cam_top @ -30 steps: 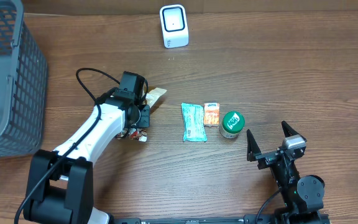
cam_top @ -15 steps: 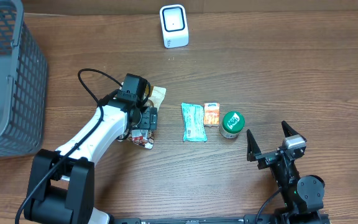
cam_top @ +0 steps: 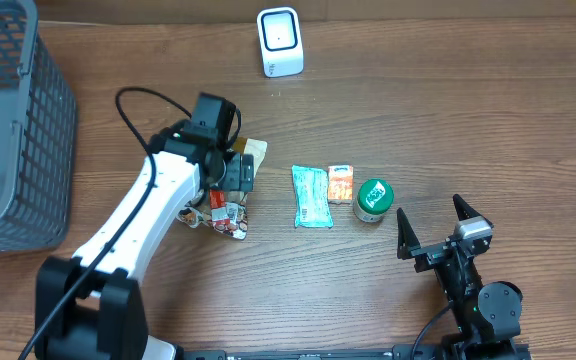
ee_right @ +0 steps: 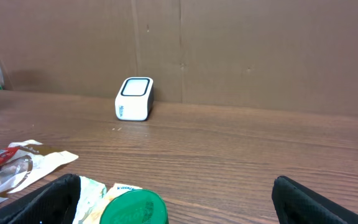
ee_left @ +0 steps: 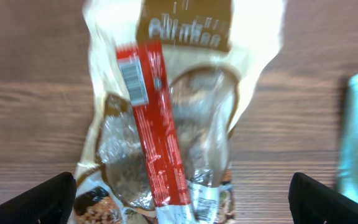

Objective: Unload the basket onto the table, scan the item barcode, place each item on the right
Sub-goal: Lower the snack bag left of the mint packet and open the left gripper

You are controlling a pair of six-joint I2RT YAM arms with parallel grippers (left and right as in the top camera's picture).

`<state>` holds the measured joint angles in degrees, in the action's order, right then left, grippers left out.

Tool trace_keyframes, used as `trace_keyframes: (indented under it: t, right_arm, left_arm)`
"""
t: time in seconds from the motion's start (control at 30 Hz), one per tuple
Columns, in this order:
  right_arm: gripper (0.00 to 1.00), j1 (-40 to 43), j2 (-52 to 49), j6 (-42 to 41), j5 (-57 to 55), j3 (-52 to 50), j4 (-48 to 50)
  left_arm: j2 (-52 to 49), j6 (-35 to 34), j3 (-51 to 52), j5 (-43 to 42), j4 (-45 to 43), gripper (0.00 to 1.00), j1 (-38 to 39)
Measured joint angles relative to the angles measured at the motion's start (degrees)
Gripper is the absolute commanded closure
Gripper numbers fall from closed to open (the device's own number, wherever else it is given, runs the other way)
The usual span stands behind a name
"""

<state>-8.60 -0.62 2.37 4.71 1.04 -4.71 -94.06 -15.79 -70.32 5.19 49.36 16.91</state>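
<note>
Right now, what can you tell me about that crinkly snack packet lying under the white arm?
The snack packet is a crinkled cream and brown plastic bag with a clear window showing dark contents. A red stick packet bearing a white barcode label lies on its top face. The bag lies flat on the wooden table, under the open left gripper.

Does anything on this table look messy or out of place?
Yes. Left of the teal packet, a red stick packet lies slantwise over a crumpled tan wrapper, heaped together rather than lying apart.
</note>
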Motion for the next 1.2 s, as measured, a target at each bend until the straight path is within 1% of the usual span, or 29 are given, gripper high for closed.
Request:
trace_keyframes:
  t: [0.23,0.47,0.6,0.8,1.2]
  right_arm:
    - [0.00,0.00,0.00,0.00,0.00,0.00,0.02]
    - [0.00,0.00,0.00,0.00,0.00,0.00,0.02]
    - [0.00,0.00,0.00,0.02,-0.02,0.00,0.02]
    - [0.00,0.00,0.00,0.00,0.00,0.00,-0.02]
    - [0.00,0.00,0.00,-0.02,-0.02,0.00,0.00]
  left_arm:
    - [5.90,0.00,-5.27,0.48,0.17,0.00,0.00]
    - [10.32,0.00,-7.08,6.86,0.17,0.00,-1.36]
    - [10.64,0.02,-7.10,11.13,0.24,0.00,-5.40]
    - [10.64,0.00,-7.13,12.92,1.20,0.00,-9.57]
    - [10.64,0.00,-7.13,13.51,1.29,0.00,-10.16]
